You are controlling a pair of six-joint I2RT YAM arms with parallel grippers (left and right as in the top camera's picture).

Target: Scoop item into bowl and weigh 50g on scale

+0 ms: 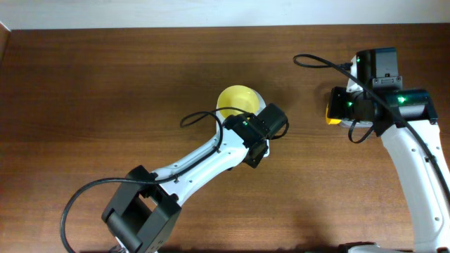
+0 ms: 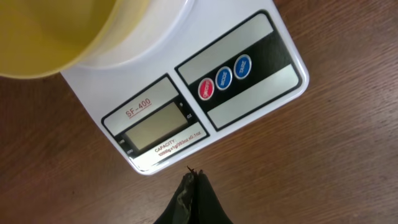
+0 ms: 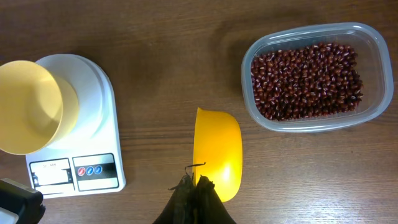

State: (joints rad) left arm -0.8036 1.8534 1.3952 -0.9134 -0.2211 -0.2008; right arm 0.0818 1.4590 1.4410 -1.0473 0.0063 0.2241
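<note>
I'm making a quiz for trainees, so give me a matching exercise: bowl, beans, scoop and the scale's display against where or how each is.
Things:
1 bowl
2 beans
3 scoop
4 display

Place or state:
A in the clear tub
B blank, no digits
C on the scale
D between scale and tub

Pairs: 1-C, 2-A, 3-D, 4-B.
</note>
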